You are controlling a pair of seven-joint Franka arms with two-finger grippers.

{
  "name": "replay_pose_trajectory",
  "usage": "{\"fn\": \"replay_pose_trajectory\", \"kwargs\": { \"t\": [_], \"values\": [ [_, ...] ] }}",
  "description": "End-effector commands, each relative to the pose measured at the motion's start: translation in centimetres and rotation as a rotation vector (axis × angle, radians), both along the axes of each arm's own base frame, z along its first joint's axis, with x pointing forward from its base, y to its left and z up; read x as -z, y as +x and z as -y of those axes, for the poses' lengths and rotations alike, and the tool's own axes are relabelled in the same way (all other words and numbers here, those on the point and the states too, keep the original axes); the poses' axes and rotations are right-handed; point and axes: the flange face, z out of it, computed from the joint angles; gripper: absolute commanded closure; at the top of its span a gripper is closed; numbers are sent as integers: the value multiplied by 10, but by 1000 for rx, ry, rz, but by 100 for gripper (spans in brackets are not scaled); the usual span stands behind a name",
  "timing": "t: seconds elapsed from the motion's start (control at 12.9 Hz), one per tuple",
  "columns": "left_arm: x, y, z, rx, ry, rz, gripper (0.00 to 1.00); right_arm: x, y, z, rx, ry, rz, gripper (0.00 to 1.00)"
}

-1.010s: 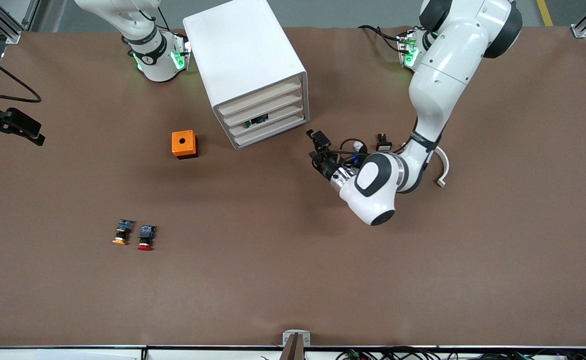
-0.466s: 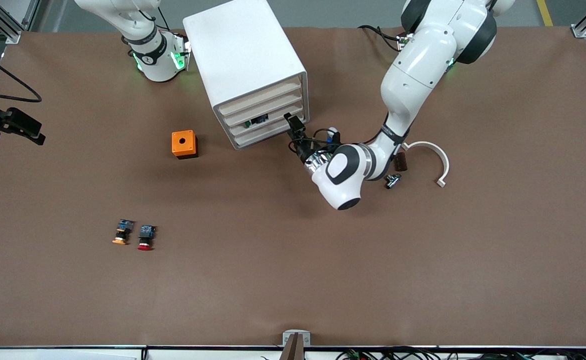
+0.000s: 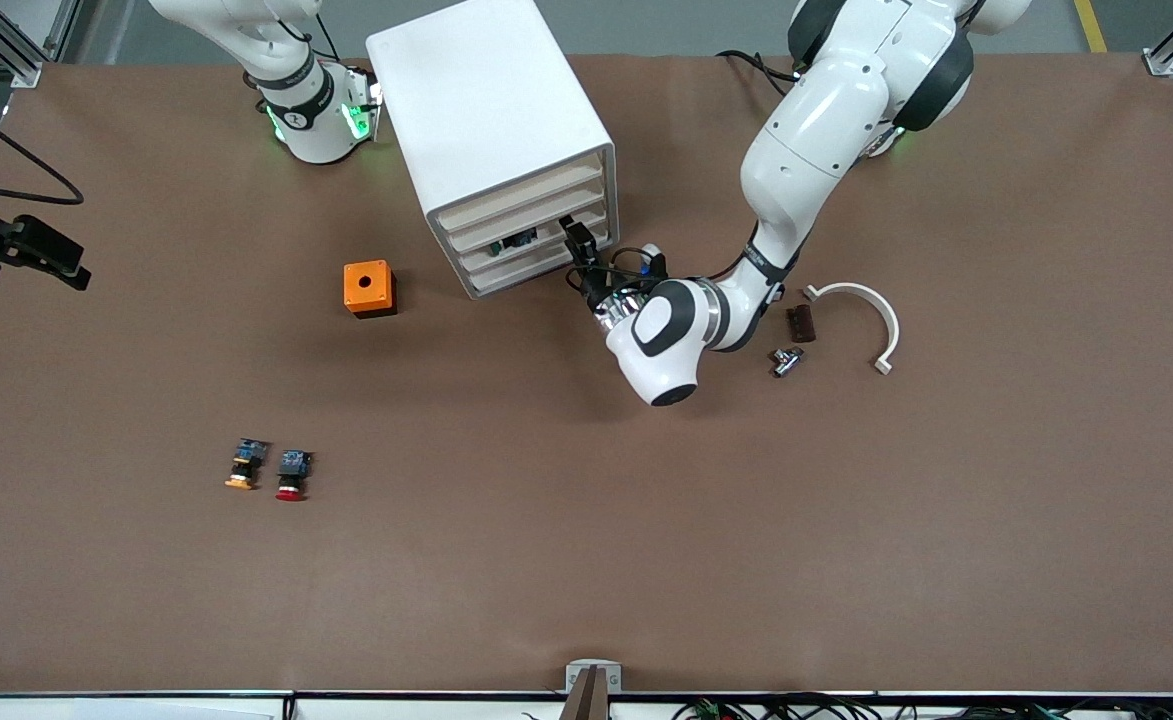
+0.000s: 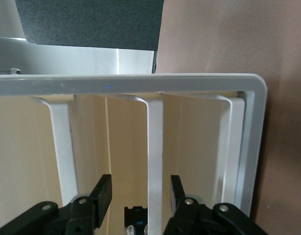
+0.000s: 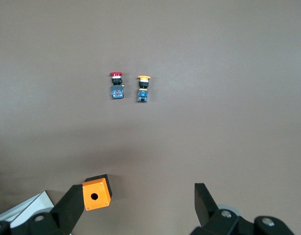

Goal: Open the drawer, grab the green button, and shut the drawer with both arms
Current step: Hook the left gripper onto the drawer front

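Closing in since a second ago, my left gripper (image 3: 580, 252) now sits spread against the smooth cream-fronted white plastic drawer (image 3: 536, 262), straddling a cabinet rib. Right gripper (image 5: 135, 205) waits unclenched high over the table, left of the orange box (image 5: 96, 193); green button visible inside the cabinet front.

The whole brown table (image 3: 586, 560) is seen from a high camera facing the two arm bases along the frame's top. The white box cabinet with four cream drawer fronts (image 3: 506, 140) is viewed by the left wrist camera from very close, its front (image 4: 155, 142) filling the frame. The table is looked down on from well above by the right wrist camera; the small orange cube with a round hole (image 5: 97, 193), at lower left there, is shared with the front view (image 3: 369, 288).
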Motion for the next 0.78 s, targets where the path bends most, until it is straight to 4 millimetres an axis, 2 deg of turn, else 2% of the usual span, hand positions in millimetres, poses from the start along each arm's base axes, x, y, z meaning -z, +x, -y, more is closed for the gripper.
{"fn": "replay_pose_trajectory", "kwargs": {
  "t": [0.0, 0.16, 0.39, 0.62, 0.7],
  "values": [
    [-1, -1, 8, -4, -12, -10, 58, -3, 0, -1, -8, -7, -4, 0],
    [-1, -12, 17, 20, -12, -8, 58, -3, 0, -1, -8, -7, -4, 0],
    [0, -11, 17, 18, -26, 11, 70, -4, 0, -1, -8, -9, -3, 0],
    [-1, -1, 12, 2, -49, 43, 95, -3, 0, -1, 1, -7, -4, 0],
    [0, 5, 7, -10, -43, 43, 100, -3, 0, -2, 8, -7, -3, 0]
  ]
}}
